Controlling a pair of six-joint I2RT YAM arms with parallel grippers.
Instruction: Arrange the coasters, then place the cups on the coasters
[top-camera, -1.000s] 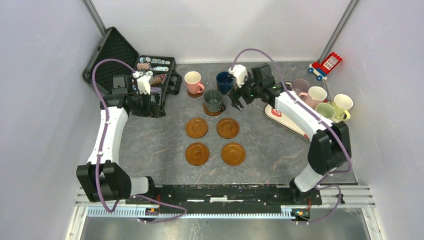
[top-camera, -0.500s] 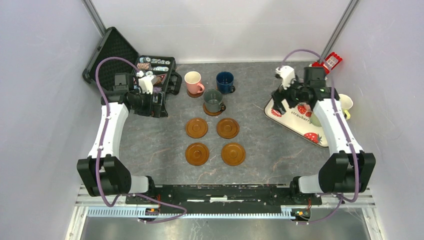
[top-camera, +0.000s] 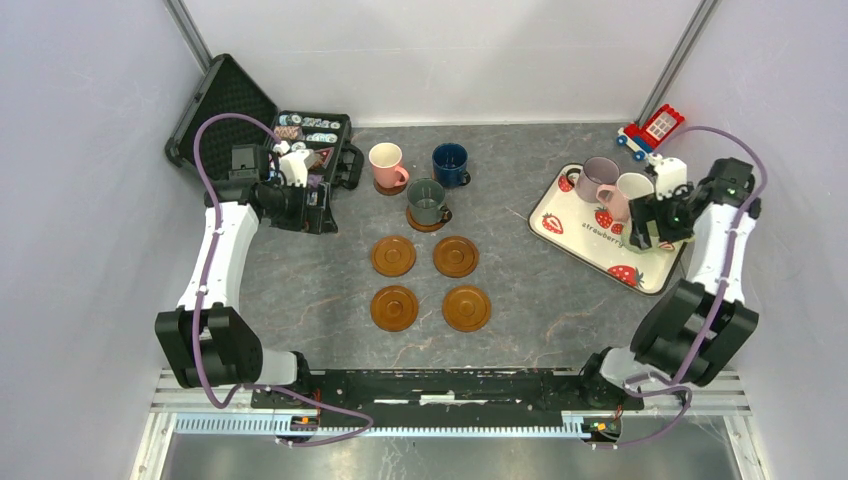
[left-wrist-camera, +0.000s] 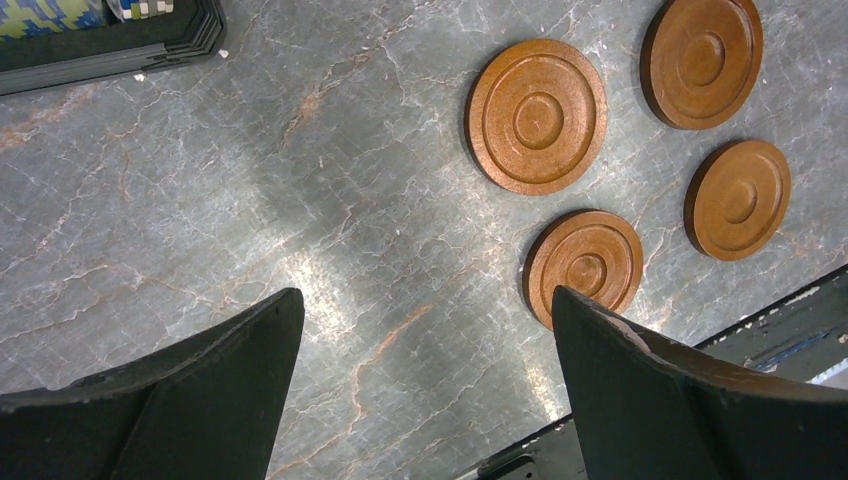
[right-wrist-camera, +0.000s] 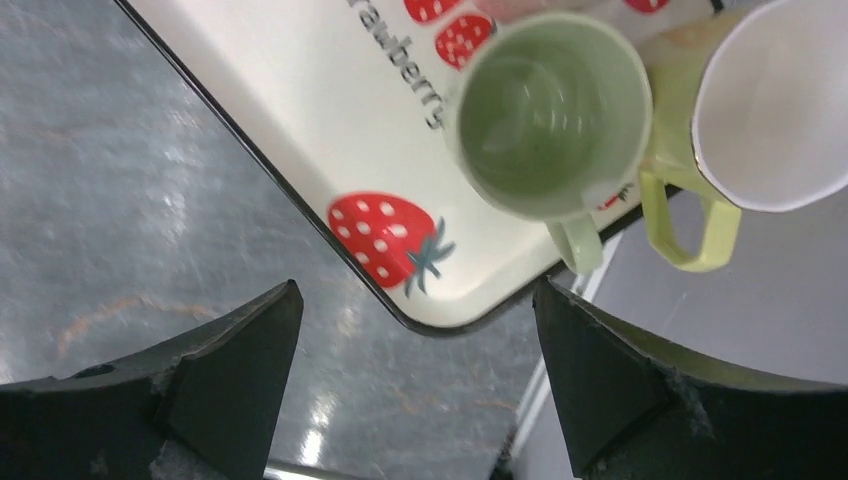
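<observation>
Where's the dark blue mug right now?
Overhead view: the navy blue mug stands far-centre on the table, right of the pink mug, behind the grey-green mug.

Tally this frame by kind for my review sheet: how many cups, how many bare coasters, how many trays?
Cups: 7 (two show only in the right wrist view)
Bare coasters: 4
Tray: 1
Total: 12

surface: grey marbled table | on it: coasters, strawberry tray, black case, toy
</observation>
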